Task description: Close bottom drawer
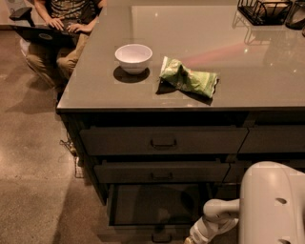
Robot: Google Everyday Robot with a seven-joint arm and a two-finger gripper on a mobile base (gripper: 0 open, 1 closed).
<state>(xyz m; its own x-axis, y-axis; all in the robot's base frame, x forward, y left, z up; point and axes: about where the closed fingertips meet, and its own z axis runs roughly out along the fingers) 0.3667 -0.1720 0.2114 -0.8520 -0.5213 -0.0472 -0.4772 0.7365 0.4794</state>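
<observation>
The bottom drawer [157, 206] of the wide left stack is pulled open and shows its deep dark box. Its front lies at the lower edge of the view, with the small dark handle [162, 237] just showing. My gripper [190, 239] is at the bottom edge, just right of the drawer's handle, at the end of my white forearm [217, 217]. Its tip is cut off by the frame edge. I cannot tell whether it touches the drawer.
Two shut drawer fronts [163, 140] [162, 172] sit above the open one, with narrower drawers [274, 139] to the right. On the counter [228, 43] are a white bowl [133, 57], a green snack bag [188, 78] and a wire basket [264, 10]. A seated person with a laptop [57, 28] is at far left.
</observation>
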